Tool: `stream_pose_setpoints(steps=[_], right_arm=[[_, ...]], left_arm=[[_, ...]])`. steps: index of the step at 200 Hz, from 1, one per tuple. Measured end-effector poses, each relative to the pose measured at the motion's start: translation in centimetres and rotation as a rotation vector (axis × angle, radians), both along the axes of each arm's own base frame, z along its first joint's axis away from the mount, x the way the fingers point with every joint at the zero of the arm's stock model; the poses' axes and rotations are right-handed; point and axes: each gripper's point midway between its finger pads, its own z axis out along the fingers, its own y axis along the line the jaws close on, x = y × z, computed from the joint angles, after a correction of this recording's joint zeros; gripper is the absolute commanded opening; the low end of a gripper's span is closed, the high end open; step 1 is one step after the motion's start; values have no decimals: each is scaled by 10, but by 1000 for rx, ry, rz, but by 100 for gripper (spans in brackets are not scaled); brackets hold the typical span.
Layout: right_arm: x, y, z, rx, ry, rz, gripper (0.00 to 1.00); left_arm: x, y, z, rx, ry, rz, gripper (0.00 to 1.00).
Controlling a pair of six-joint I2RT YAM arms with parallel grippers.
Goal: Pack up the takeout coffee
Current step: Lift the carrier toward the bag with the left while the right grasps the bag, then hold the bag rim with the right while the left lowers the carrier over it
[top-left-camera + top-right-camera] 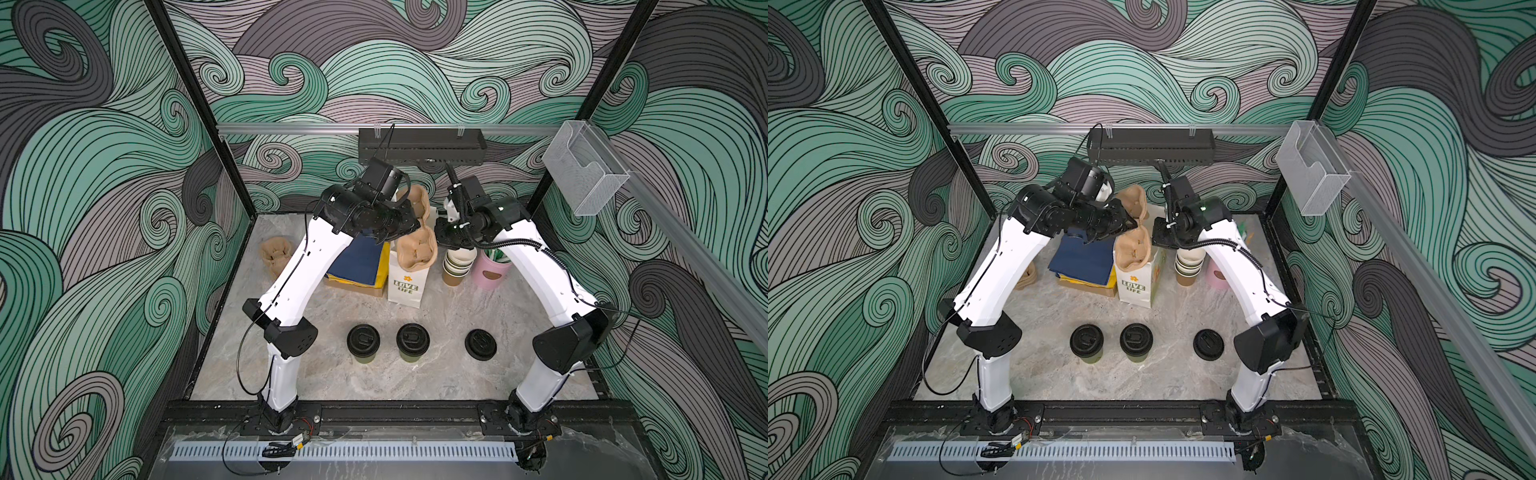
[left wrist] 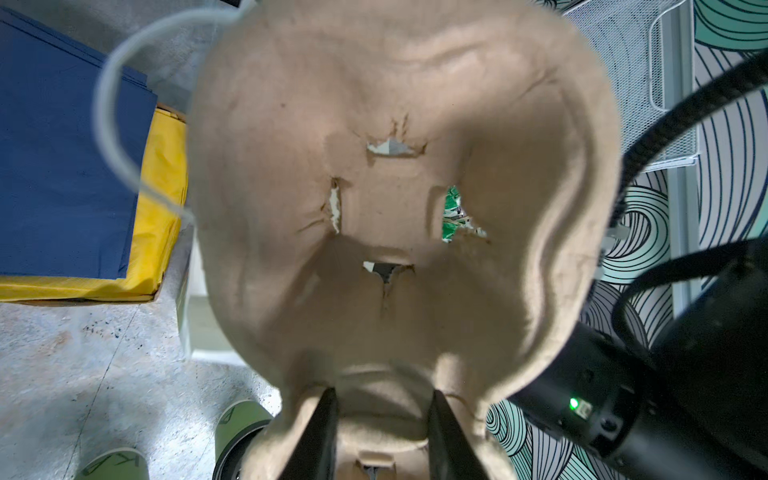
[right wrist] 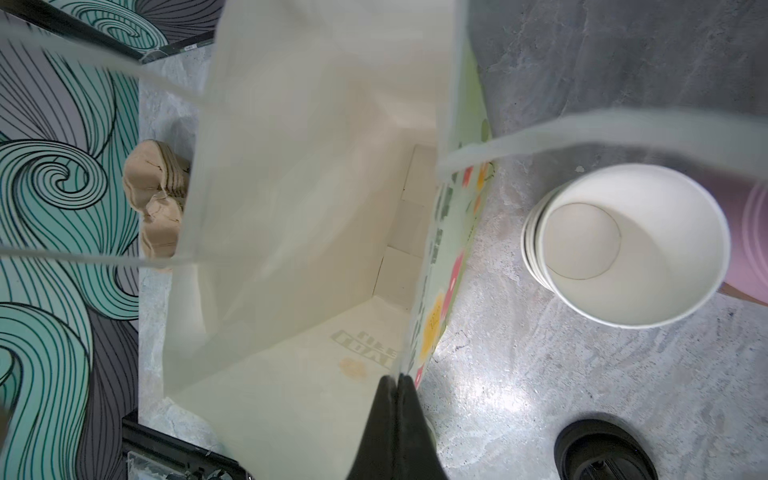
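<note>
Two takeout coffee cups, olive sides and black sip lids, stand side by side near the table's front (image 1: 363, 343) (image 1: 412, 341) (image 1: 1086, 340) (image 1: 1136, 338); the left wrist view catches them low down (image 2: 245, 419) (image 2: 112, 463). A white "LOVE LIFE" paper bag (image 1: 405, 284) (image 1: 1136, 284) (image 3: 311, 166) stands open behind them. My right gripper (image 3: 397, 379) (image 1: 441, 235) is shut on the bag's rim. My left gripper (image 2: 384, 415) (image 1: 409, 227) is shut on the middle ridge of a tan pulp cup carrier (image 2: 291, 124) (image 1: 415, 251) (image 1: 1133, 249), held tilted over the bag's mouth.
A loose black lid (image 1: 481, 344) (image 3: 604, 451) lies at front right. A stack of lidless cups (image 1: 457, 266) (image 3: 623, 245) and a pink holder (image 1: 492, 272) stand right of the bag. Blue and yellow bags (image 1: 357, 266) (image 2: 62, 166) lie to its left. Spare carriers (image 1: 274, 254) (image 3: 156, 203) sit far left.
</note>
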Motion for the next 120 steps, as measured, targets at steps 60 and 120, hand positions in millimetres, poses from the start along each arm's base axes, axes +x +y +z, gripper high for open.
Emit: stream_pose_setpoints(steps=[60, 120], right_arm=[[-5, -6, 0, -9, 0, -20, 42], [-27, -36, 58, -12, -176, -80, 69]], left_arm=[[16, -13, -14, 15, -14, -18, 10], [27, -20, -8, 24, -94, -48, 10]])
